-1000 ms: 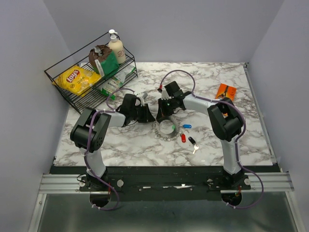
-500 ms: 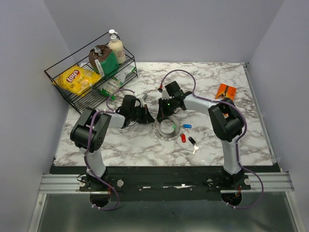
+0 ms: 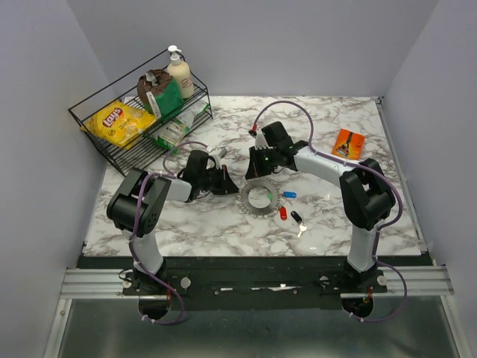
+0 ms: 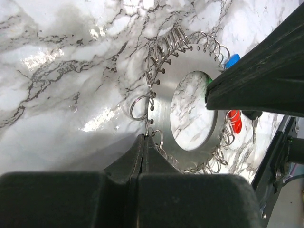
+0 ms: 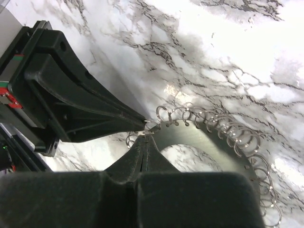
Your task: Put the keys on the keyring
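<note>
Well, the keyring (image 3: 258,198) lies flat on the marble table (image 3: 186,220) between the arms, with the blue key (image 3: 289,195), red key (image 3: 282,213) and black key (image 3: 297,218) loose just beside its right rim. The left gripper (image 4: 144,141) is closed at the ring's left rim among the small wire loops (image 4: 140,107), across the ring from the keys; whether it pinches a loop I cannot tell. The right gripper (image 5: 145,138), also closed, hangs over the far rim and looks better placed to reach them.

Yellow chip bag (image 3: 119,121) in the wire rack (image 3: 138,155): carried the brand "Lay's" in a red emblem.
Green bag (image 3: 168,97): print was too small to read.
Orange packet (image 3: 348,142) on the table (image 3: 216,224): print was too small to read.
</note>
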`<action>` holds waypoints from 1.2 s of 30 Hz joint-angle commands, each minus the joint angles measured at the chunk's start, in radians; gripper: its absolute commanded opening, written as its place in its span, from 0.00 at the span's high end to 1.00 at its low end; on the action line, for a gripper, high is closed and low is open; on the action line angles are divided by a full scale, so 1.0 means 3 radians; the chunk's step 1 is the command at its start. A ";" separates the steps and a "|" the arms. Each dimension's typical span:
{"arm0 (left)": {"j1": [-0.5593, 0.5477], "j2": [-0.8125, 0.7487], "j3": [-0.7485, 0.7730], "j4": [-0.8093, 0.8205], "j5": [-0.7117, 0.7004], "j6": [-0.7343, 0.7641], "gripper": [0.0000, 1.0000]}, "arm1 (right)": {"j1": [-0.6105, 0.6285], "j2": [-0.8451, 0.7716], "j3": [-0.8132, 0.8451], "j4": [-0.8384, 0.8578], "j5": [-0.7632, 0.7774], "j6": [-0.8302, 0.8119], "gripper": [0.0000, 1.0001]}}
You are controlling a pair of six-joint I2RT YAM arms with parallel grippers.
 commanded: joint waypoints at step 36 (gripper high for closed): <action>-0.0010 -0.0686 0.0012 -0.0176 -0.0202 0.0145 0.31 | -0.0044 -0.0373 -0.0282 -0.0119 0.1062 -0.0287 0.58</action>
